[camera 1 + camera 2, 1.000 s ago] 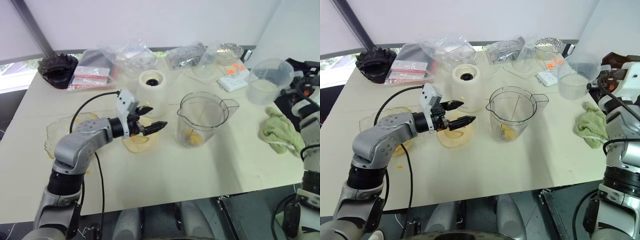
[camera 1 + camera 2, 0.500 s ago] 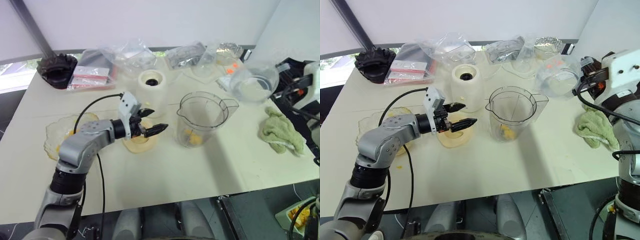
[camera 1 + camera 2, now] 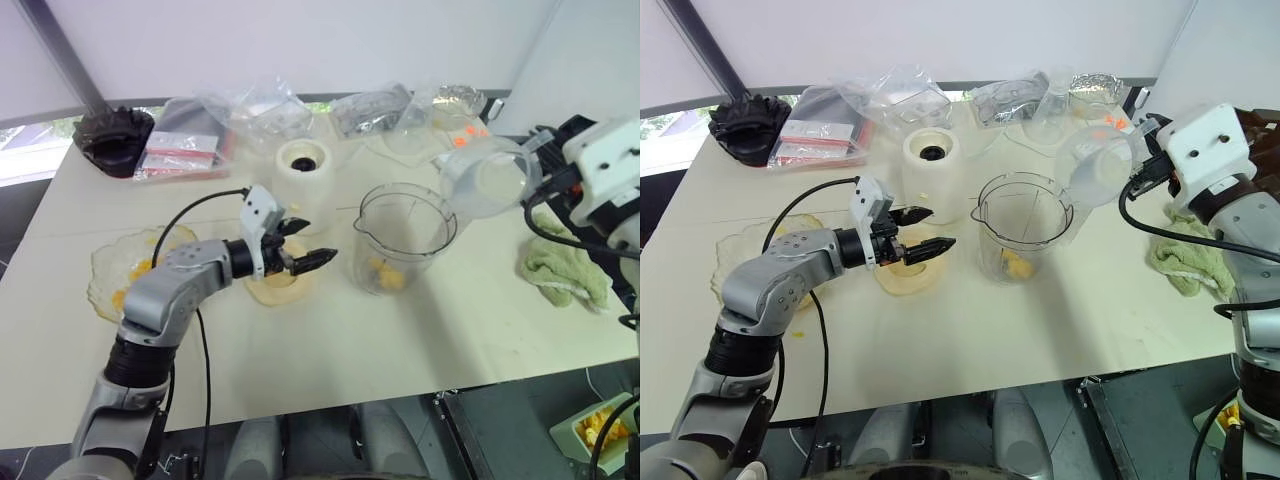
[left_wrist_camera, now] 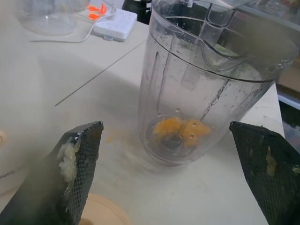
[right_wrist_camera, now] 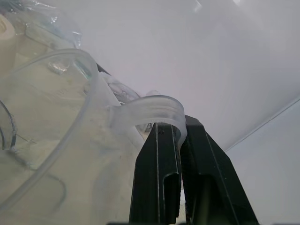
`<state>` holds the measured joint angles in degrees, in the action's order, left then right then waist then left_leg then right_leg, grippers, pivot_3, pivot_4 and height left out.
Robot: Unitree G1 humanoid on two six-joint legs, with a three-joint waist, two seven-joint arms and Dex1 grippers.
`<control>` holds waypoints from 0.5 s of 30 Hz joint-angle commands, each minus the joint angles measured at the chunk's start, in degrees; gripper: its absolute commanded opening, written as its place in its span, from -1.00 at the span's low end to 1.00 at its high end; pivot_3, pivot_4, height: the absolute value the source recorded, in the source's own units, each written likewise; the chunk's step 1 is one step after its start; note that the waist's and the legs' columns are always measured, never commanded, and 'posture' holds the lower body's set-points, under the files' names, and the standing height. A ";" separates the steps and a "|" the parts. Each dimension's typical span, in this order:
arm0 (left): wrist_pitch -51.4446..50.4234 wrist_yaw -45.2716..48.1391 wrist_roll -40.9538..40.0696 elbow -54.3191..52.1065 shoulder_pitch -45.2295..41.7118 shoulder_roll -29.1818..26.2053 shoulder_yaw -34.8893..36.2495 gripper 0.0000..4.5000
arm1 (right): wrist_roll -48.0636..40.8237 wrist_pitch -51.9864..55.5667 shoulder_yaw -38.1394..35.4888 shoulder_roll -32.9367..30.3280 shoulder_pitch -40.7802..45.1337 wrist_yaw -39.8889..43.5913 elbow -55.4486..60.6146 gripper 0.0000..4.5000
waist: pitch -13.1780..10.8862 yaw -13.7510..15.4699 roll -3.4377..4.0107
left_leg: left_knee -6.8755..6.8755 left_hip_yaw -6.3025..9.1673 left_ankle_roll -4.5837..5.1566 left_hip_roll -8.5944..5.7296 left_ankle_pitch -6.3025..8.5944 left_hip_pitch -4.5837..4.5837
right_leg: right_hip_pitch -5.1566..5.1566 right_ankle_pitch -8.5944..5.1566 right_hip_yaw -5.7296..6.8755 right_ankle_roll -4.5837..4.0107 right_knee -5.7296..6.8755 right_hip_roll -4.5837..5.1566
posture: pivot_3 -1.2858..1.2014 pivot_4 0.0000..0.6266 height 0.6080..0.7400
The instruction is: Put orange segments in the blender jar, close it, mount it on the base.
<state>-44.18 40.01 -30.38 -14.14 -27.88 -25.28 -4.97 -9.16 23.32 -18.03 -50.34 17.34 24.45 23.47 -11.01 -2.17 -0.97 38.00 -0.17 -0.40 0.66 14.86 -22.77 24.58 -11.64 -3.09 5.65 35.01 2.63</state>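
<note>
The blender jar (image 3: pixel 405 238) stands upright and lidless mid-table, with a few orange segments (image 4: pixel 180 131) at its bottom. My left gripper (image 3: pixel 312 240) is open just left of the jar, level and pointing at it, with bits of pulp on its fingers (image 4: pixel 77 159). My right gripper (image 5: pixel 180 140) is shut on the handle of a small clear plastic cup (image 3: pixel 485 180). The cup hangs tilted partway over above the jar's right rim. The cream-white base (image 3: pixel 303 165) stands behind the left gripper, dark socket up.
A flat cream lid (image 3: pixel 280 287) lies under the left gripper. A shallow glass bowl (image 3: pixel 125 270) with orange pieces sits at the left. Plastic bags (image 3: pixel 260 110) and a black object (image 3: pixel 115 135) line the back. A green cloth (image 3: pixel 565 265) lies at the right edge.
My right gripper has carried the cup left toward the jar and tilted it partway over. The left arm has stayed still.
</note>
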 commanded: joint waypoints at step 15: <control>1.17 0.23 0.65 -1.33 -0.71 -0.39 0.56 1.00 | 5.96 -6.41 1.08 -1.53 2.80 3.84 0.14 -0.97 | 0.00 -0.01 -0.01 | 0.00 0.01 0.00 0.00 0.00 -0.02 | 0.02 0.00 0.01 0.00 -0.01 0.00 | 0.03 -0.52 1.00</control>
<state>-44.07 39.96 -29.75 -14.14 -27.88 -25.43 -5.04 -3.68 18.26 -16.03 -50.71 18.59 28.14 23.08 -11.02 -2.18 -0.98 38.00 -0.16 -0.40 0.66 14.86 -22.79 24.60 -11.64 -3.08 5.65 35.00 2.63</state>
